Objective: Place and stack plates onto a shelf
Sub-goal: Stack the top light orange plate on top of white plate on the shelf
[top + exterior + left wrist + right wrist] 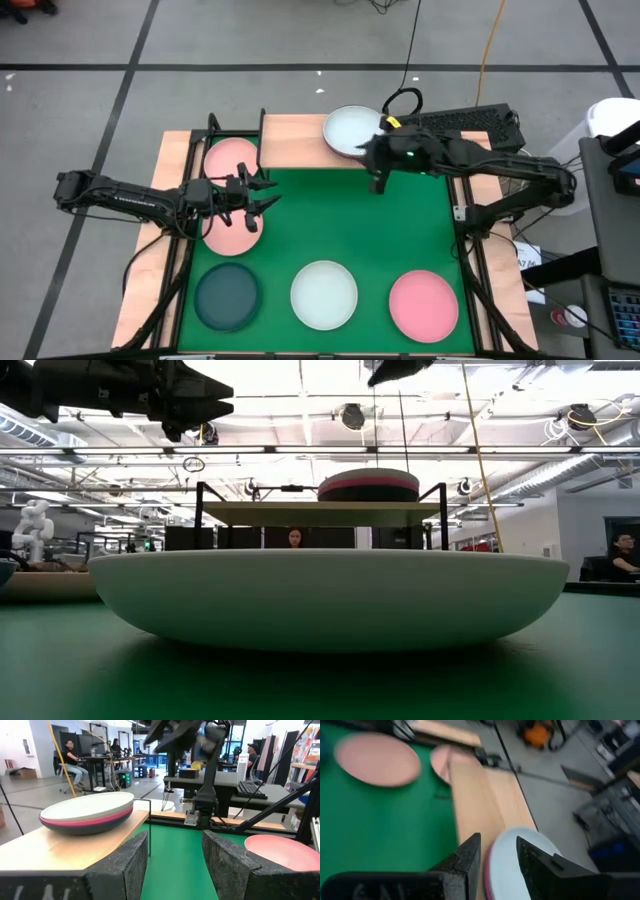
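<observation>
The left gripper (262, 196) is held with its jaws apart above a light pink plate (233, 229) on the green mat (340, 225). A plate stack (352, 130) is seen on the shelf (295, 140), beside the right gripper (377, 186), whose jaws are apart.

The shelf (295, 140) has bare plank between the two tools, clear beside the stack of plates (350, 130) the right tool (377, 172) hangs just next to. Ahead of the left tool (258, 196), with its fingers spread, the green mat (350, 225) lies open. A pink plate (233, 222) sits under that tool, another (231, 157) just beside it. The shelf's black wire legs (262, 125) fence the plank's near end
</observation>
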Available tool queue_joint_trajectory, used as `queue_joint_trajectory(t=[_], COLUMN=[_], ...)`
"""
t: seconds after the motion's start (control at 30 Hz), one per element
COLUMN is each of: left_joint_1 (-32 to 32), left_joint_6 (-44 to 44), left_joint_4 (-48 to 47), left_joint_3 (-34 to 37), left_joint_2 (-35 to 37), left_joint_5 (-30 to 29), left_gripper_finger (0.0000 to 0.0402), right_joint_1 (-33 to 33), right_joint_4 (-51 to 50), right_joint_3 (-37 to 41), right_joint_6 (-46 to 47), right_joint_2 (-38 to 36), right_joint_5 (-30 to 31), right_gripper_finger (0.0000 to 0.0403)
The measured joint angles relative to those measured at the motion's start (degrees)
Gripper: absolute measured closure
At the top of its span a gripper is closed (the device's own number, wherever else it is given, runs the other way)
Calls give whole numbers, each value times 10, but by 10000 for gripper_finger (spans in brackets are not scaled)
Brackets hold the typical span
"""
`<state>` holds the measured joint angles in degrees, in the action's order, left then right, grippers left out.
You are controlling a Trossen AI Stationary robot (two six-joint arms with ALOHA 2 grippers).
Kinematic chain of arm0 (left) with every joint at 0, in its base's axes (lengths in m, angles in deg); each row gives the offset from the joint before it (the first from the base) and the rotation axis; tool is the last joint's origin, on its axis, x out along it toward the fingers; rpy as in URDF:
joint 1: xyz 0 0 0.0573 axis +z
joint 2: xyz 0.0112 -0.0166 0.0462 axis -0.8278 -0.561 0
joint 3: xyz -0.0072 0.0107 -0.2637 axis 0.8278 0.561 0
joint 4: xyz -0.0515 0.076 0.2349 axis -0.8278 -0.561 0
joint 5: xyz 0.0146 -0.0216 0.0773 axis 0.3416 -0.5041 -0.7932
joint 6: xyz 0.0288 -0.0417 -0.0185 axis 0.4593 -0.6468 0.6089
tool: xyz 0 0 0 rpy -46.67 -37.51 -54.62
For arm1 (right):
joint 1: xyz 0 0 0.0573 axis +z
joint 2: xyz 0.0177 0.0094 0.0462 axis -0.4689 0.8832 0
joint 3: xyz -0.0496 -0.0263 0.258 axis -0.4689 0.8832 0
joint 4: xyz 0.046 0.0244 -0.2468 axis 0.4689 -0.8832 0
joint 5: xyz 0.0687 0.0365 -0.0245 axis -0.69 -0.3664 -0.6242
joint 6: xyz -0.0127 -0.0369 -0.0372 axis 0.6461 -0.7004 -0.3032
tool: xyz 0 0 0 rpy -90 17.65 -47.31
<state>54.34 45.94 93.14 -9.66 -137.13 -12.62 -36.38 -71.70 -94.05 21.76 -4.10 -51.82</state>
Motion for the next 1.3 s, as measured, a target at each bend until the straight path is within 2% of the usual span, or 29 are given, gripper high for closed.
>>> queue_joint_trajectory(t=[0.13, 0.23, 0.37, 0.5, 0.6, 0.73, 0.9, 0.97, 1.13, 1.3], left_joint_1=[0, 0, -5, -11, -14, -16, -16, -16, -16, -13], left_joint_6=[19, 23, 21, -14, -52, -105, -145, -173, -257, -313], left_joint_4=[-5, -54, -219, -391, -474, -522, -623, -661, -752, -860], left_joint_3=[-1, -24, -95, -173, -206, -212, -212, -212, -212, -212], left_joint_2=[0, 0, 0, 0, 0, 0, 0, 0, 0, -18], left_joint_5=[0, -1, -37, -67, -69, -67, -67, -86, -96, -107], left_gripper_finger=[211, 211, 211, 211, 211, 211, 211, 211, 211, 211], right_joint_1=[34, 66, 108, 145, 166, 191, 214, 221, 235, 242], right_joint_4=[12, 15, 42, 107, 171, 256, 350, 378, 409, 413], right_joint_3=[0, 0, 35, 113, 182, 272, 366, 394, 427, 431], right_joint_6=[15, 29, 35, 35, 36, 47, 50, 53, 65, 63], right_joint_2=[-36, -49, -63, -85, -109, -150, -204, -225, -260, -264], right_joint_5=[-61, -81, -81, -78, -56, -19, -17, -16, -16, -15], right_gripper_finger=[293, 293, 293, 293, 293, 293, 293, 293, 293, 293])
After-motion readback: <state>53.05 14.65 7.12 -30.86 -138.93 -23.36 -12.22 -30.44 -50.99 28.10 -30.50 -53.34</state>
